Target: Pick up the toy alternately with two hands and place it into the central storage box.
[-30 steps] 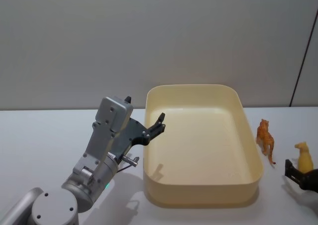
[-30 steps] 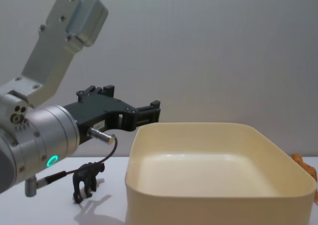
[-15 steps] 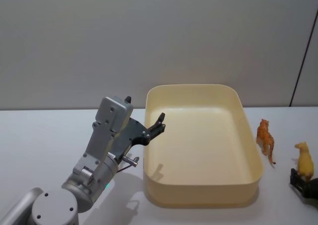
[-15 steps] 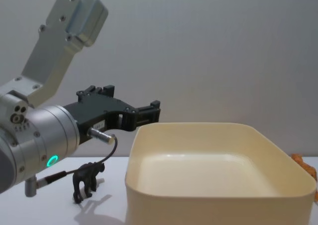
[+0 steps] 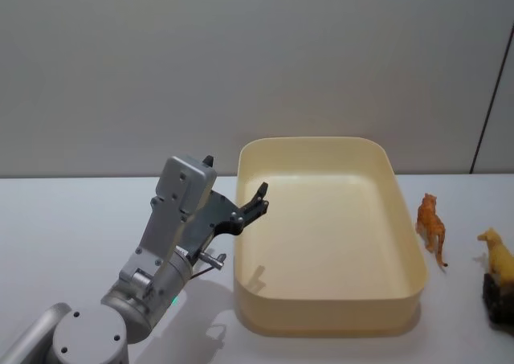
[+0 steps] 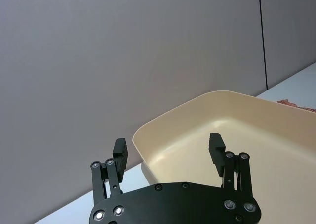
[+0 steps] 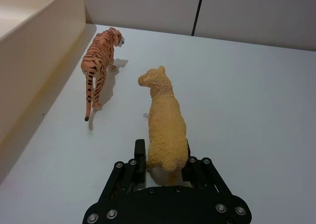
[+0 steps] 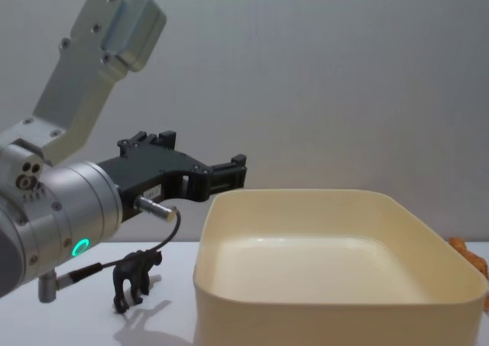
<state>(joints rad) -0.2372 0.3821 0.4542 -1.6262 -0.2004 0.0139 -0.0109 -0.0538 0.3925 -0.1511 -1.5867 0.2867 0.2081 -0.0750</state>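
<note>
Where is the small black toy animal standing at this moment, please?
In the chest view, the black toy animal stands on the table just left of the storage box, below the raised left gripper.

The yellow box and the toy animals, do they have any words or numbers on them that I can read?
None: no words, numbers or signs can be read on the storage box, the tiger, the yellow animal, the black animal or the left gripper.
</note>
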